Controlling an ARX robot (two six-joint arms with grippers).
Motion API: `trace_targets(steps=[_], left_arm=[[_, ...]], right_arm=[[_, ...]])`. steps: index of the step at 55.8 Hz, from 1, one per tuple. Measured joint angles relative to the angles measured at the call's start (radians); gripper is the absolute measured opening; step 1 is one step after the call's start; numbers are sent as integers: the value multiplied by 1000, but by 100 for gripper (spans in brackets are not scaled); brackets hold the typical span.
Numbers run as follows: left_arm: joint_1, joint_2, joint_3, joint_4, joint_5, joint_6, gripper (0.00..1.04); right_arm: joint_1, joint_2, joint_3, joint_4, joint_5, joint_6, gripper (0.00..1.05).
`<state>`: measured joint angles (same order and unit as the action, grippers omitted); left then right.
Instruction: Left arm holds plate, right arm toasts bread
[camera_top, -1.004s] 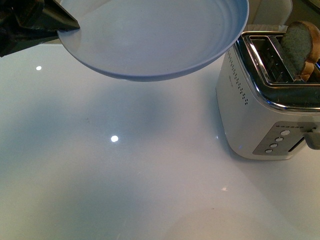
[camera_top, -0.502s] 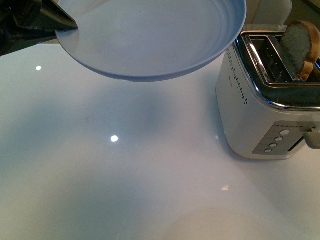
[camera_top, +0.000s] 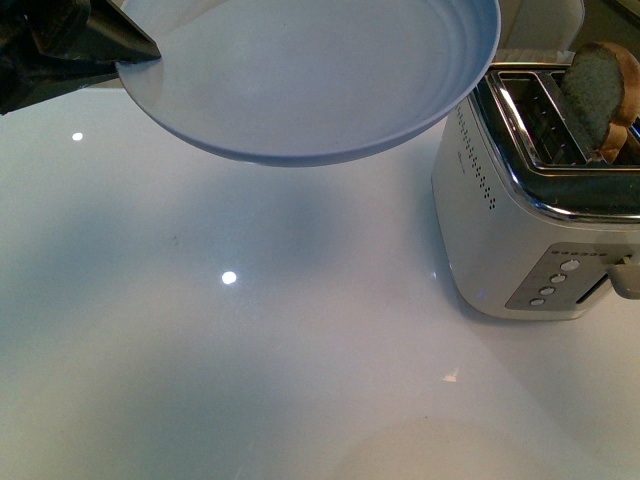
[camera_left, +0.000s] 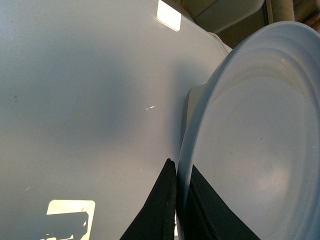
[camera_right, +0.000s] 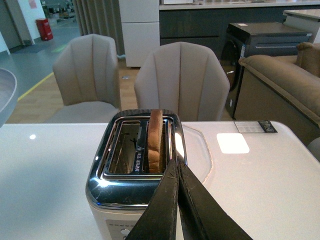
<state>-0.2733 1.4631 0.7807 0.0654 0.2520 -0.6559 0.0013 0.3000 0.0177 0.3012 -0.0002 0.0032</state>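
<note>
Bread (camera_top: 600, 95) is standing upright in the toaster (camera_top: 520, 210), in the slot farther from the plate (camera_top: 310, 80), with its top sticking out. The left wrist view is showing the left gripper (camera_left: 181, 200) pinching the plate's rim, one finger on each face. Only the right wrist view is showing the right gripper (camera_right: 176, 167), its fingers pressing together on nothing, near the toaster. A glossy white table (camera_top: 250, 350) is reflecting lights. Beige chairs (camera_right: 182, 80) and a sofa (camera_right: 280, 75) are standing behind it.

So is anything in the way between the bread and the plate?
No, nothing I can see. The bread sticks up out of the toaster, and the plate is held up in the air right beside the toaster, with only open space between them.
</note>
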Motion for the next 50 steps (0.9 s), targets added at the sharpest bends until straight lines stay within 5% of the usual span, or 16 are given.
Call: trace_targets(steps=[34,40,50], left_arm=[[-7,-2,0,0,2,0,3],[-6,-3,0,0,2,0,3],[-6,-3,0,0,5,1,3]], right_arm=[[0,-292,0,-299,1,0,2],[0,-293,0,-299,1,0,18],[0,-293,0,-299,1,0,58]])
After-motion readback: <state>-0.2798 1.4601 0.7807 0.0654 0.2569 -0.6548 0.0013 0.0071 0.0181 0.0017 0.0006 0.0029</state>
